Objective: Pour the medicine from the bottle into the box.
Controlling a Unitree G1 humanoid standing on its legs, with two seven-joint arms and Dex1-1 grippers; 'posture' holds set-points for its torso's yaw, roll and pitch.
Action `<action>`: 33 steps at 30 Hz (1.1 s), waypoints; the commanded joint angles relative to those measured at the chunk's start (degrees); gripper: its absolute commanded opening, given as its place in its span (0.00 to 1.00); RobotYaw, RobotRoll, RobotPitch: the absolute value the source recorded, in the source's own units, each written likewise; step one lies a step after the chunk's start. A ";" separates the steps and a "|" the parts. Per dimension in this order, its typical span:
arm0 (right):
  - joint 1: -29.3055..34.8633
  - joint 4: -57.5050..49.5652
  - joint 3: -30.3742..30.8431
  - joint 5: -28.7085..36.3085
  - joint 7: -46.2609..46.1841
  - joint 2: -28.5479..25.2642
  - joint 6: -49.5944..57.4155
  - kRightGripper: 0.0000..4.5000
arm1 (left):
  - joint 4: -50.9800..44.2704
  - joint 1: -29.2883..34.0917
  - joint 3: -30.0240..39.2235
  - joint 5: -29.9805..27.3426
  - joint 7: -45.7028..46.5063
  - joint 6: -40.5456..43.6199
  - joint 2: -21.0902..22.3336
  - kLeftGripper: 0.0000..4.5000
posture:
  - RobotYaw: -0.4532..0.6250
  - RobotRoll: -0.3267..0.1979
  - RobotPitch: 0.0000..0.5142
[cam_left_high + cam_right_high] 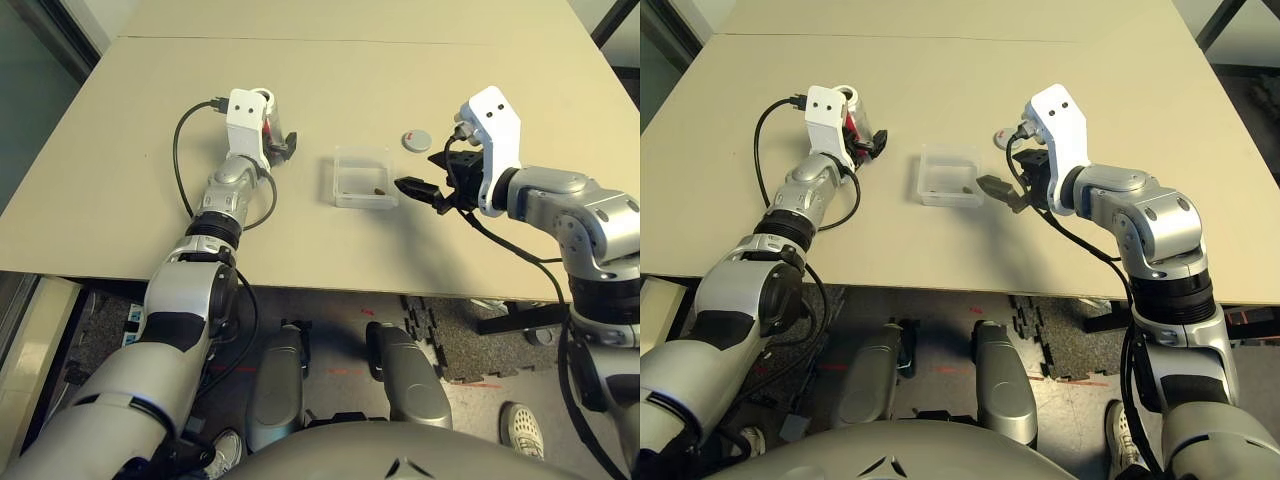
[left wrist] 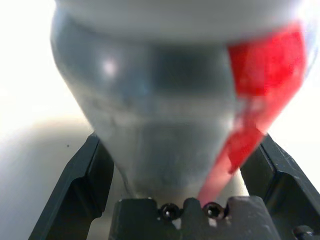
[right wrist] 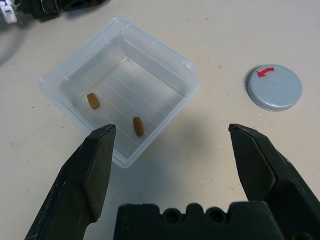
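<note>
So, quick rundown:
Left gripper (image 2: 175, 165): fingers spread wide with the bottle (image 2: 170, 100) sitting between them — looks let go, though I can't tell if a pad grazes it.
Right gripper (image 3: 172, 160): wide apart too, nothing in it, hanging just beside the box (image 3: 75, 75).
Bottle spot: on the table (image 1: 120, 150) at the left gripper's tips, well apart from the box.
Medicine (image 3: 138, 126): two little brownish pills already lying in the box, so I'd say the pour itself is done.
Cap (image 3: 274, 87): loose grey disc with a red arrow, on the table near the box.
Bottle feel: my guess is light, stiff plastic with a smooth, slick label — easy to tip. I'd grab it around the middle of the body, not the neck.
Box feel: thin clear plastic, probably slides at a nudge.
Left arm: stretched forward, roughly level.
Right arm: bent, gripper angled down toward the box.
</note>
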 commanded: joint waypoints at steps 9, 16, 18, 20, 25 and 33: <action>0.50 -1.35 -0.42 0.77 0.52 -0.87 0.53 1.00 | -14.36 10.69 0.20 -1.43 1.08 0.59 -1.11 0.99 | 0.41 0.62 0.37; 0.88 -1.34 -0.90 0.92 1.00 -1.68 0.44 1.00 | -32.97 21.99 0.54 -2.69 3.34 7.62 -1.70 0.99 | 0.44 0.62 0.36; 1.11 -1.30 -1.51 0.94 0.84 -1.92 0.43 1.00 | -37.81 24.77 0.82 -3.36 3.92 9.91 -1.91 0.99 | 0.44 0.62 0.36; 1.67 -1.35 -3.16 0.98 0.10 -1.86 0.52 1.00 | -43.18 27.38 1.20 -4.38 4.22 11.99 -2.01 0.99 | 0.45 0.62 0.36; 3.72 1.75 -10.80 -1.50 -5.66 1.13 -7.27 1.00 | -54.11 30.77 2.72 -7.22 3.57 15.27 -0.72 0.99 | 0.47 0.62 0.35; 1.58 24.77 -23.10 -9.86 -23.03 7.85 -35.94 1.00 | -27.77 16.85 11.17 -8.27 -0.55 -0.64 14.84 0.99 | 0.47 0.62 0.37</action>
